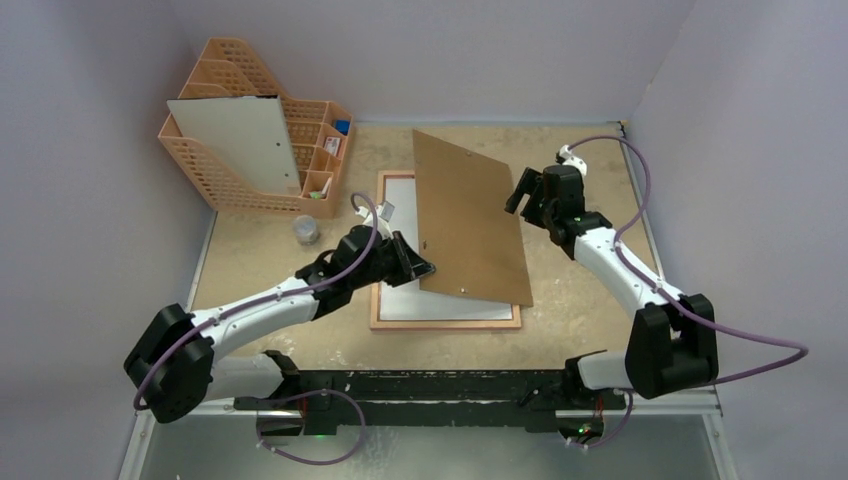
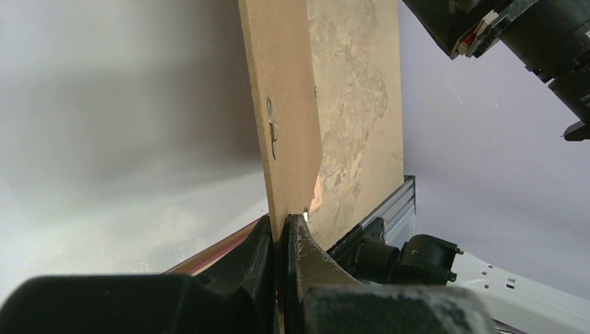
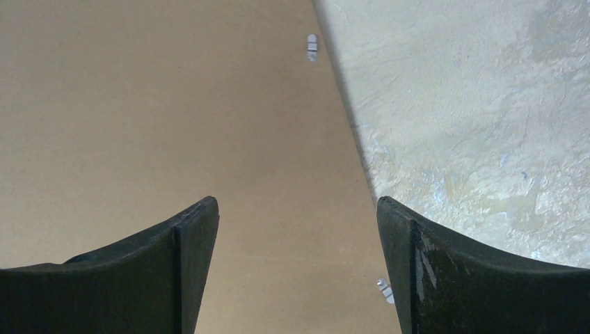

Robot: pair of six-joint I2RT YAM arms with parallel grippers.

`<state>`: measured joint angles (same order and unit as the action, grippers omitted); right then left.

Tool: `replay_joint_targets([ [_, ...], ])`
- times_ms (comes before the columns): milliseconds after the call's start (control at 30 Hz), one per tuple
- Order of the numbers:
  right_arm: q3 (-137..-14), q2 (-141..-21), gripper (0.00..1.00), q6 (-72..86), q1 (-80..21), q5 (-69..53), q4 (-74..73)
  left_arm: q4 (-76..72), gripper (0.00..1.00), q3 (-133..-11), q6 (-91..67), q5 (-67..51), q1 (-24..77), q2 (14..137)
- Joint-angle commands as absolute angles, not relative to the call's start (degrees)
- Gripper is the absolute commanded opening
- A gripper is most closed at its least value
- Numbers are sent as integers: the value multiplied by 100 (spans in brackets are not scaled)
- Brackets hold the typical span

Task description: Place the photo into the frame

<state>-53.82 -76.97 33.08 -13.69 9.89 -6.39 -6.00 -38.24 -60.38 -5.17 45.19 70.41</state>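
One photo (image 1: 401, 195), seen only as a plain white face, is laid inside the one frame (image 1: 445, 324), which lies peach-rimmed and flat on the table (image 1: 590, 300). Much of the photo is hidden by one brown backing board (image 1: 470, 220), held tilted and pinched at its edge by the left gripper (image 1: 428, 268). The right gripper (image 1: 527, 190) is spread wide and empty over the board's right edge. One orange rack (image 1: 215, 180) is seen at the far left.

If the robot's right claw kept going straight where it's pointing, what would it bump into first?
Most likely the brown backing board. The open right gripper points at the board's right edge, with the table showing just beside it. How far off the board is can't be judged.
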Motion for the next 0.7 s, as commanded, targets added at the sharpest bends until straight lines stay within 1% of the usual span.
replay_joint_targets([
  [0,-5189,-7825,85,3441,-1327,994,-201,-377,0,-3581,-5555,-584,4359,6741],
  [200,-4829,-8018,85,3476,-1302,748,-20,-158,0,-3586,-5472,-1559,3747,6818],
  [400,-4514,-8250,85,3500,-1184,330,471,-189,0,-3506,-5509,-2249,3489,7060],
  [533,-4194,-8499,85,3617,-741,-343,914,-1111,0,-3008,-6012,-3031,2996,7172],
  [667,-3809,-8564,85,3728,-221,-1211,1407,-1582,0,-3006,-6341,-3728,2669,7286],
])
